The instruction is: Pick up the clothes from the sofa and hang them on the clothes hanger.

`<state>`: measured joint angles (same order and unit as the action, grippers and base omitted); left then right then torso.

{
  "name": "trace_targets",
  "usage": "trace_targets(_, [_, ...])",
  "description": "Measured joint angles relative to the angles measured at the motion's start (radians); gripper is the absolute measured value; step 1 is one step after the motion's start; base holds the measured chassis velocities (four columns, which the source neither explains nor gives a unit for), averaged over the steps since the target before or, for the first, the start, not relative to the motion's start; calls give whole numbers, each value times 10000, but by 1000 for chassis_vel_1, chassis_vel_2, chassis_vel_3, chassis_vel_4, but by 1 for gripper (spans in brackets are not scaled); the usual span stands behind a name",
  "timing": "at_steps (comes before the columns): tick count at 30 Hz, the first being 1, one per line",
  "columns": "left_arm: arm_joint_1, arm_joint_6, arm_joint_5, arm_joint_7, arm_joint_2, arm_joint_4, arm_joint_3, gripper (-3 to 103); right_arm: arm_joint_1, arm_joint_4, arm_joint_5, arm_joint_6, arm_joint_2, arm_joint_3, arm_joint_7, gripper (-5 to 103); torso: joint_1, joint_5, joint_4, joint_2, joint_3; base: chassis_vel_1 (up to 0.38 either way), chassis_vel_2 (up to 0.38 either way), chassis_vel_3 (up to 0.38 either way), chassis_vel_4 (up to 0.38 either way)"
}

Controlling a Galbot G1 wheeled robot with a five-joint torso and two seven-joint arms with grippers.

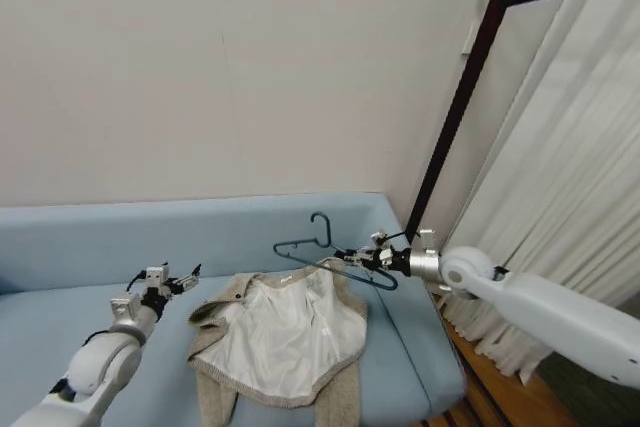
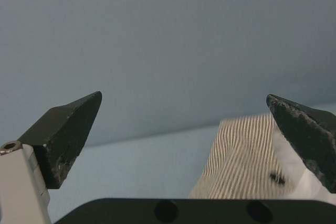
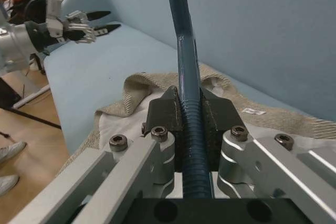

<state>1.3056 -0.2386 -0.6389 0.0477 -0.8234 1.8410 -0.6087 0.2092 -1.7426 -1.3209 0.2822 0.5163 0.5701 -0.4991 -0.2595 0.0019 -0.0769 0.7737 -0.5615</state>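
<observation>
Our right gripper [image 3: 190, 107] was clamped on the dark blue hanger [image 3: 185, 51], one pad on either side of its ribbed wire, and we held it above the collar end of the jacket [image 1: 285, 337]. The jacket lay spread open, pale lining up, on the seat of the light blue sofa [image 1: 120, 237]. Our left gripper [image 1: 186, 278] hung with fingers wide apart just beside the jacket's left edge. The dark clothes rack [image 1: 455, 107] stood beyond the sofa's right end

I see a home living room: blue sofa [image 1: 60, 237] below my right gripper [image 1: 352, 260], clothes rack [image 1: 462, 97] and white curtains [image 1: 580, 147] beyond it.
</observation>
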Motion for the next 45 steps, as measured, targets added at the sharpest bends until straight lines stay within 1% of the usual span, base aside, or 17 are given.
trace_targets(2, [-172, 70, 808, -414, 134, -605, 574, 100, 143, 153, 213, -20, 293, 1, 40, 8, 0, -11, -4, 0, 0, 0, 0, 0, 0])
trace_targets(4, [-298, 392, 1975, -860, 171, -1280, 1028, 100, 218, 260, 419, -29, 546, 0, 210, 8, 0, -6, -12, 0, 1, 0, 0, 0, 0])
trace_targets(5, [-298, 392, 1975, -860, 171, -1280, 1028, 100, 218, 260, 419, -29, 546, 0, 210, 8, 0, -6, -12, 0, 1, 0, 0, 0, 0])
trace_targets(7, [-440, 958, 3127, -1335, 77, -2010, 1336, 100, 295, 309, 598, -51, 789, -17, 508, 8, 0, -7, -11, 0, 0, 0, 0, 0, 0])
trace_targets(9, [-586, 1516, 3951, -1583, -58, -2511, 1565, 100, 311, 331, 619, -64, 974, -43, 737, 8, 0, -8, -10, 0, 0, 0, 0, 0, 0])
trace_targets(15, [-904, 2065, 5013, -1890, -179, -2895, 1892, 100, 178, 418, 590, -89, 1195, -69, 974, 8, 0, -6, -7, 0, 1, 0, 0, 0, 0])
trace_targets(22, [-1457, 2065, 5110, -1956, -233, -3224, 2296, 100, 357, 330, 604, -232, 1121, -161, 1237, 8, 0, -3, -13, 0, 2, 0, 0, 0, 0])
trace_targets(25, [-2076, 1906, 5005, -1915, -452, -3655, 2613, 100, 458, 217, 627, -257, 1070, -165, 1415, 8, 1, -3, -8, 1, 1, 0, 0, 0, 0])
trace_targets(27, [-2546, 1893, 5003, -1870, -641, -4031, 2822, 100, 483, 126, 634, -259, 1047, -159, 1583, 8, 0, -4, -13, 1, 1, 0, 0, 0, 0])
trace_targets(35, [-3305, 1868, 5084, -1969, -927, -4817, 3347, 100, 410, 135, 544, -257, 1221, -81, 2035, 8, 1, -5, -9, 0, 1, 0, 0, 0, 0])
trace_targets(36, [-3340, 1868, 5106, -2016, -942, -4869, 3365, 103, 394, 142, 532, -257, 1240, -78, 2065, 8, 0, -6, -8, 1, 0, 0, 0, 0, 0])
trace_targets(38, [-3456, 1868, 5184, -2258, -985, -5031, 3408, 95, 365, 146, 475, -257, 1274, -78, 2123, 8, 1, -3, -8, 1, 1, 0, 0, 0, 0])
trace_targets(39, [-3456, 1868, 5184, -2258, -985, -5031, 3408, 95, 365, 146, 475, -257, 1274, -78, 2123, 8, 1, -3, -8, 1, 1, 0, 0, 0, 0])
trace_targets(41, [-3562, 1890, 5195, -2583, -1024, -5189, 3448, 90, 364, 151, 449, -258, 1279, -80, 2168, 8, 0, -4, -8, 0, 0, 0, 0, 0, 0])
trace_targets(42, [-3622, 1886, 5197, -2804, -1047, -5251, 3468, 85, 364, 151, 442, -259, 1276, -87, 2178, 8, 1, -4, -9, 1, 1, 0, 0, 0, 0])
trace_targets(43, [-3622, 1886, 5197, -2804, -1047, -5251, 3468, 85, 364, 151, 442, -259, 1276, -87, 2178, 8, 1, -4, -9, 1, 1, 0, 0, 0, 0])
trace_targets(45, [-3735, 1858, 5198, -3046, -1084, -5339, 3538, 74, 366, 151, 440, -259, 1255, -103, 2201, 8, 1, -4, -9, 0, 1, 0, 0, 0, 0])
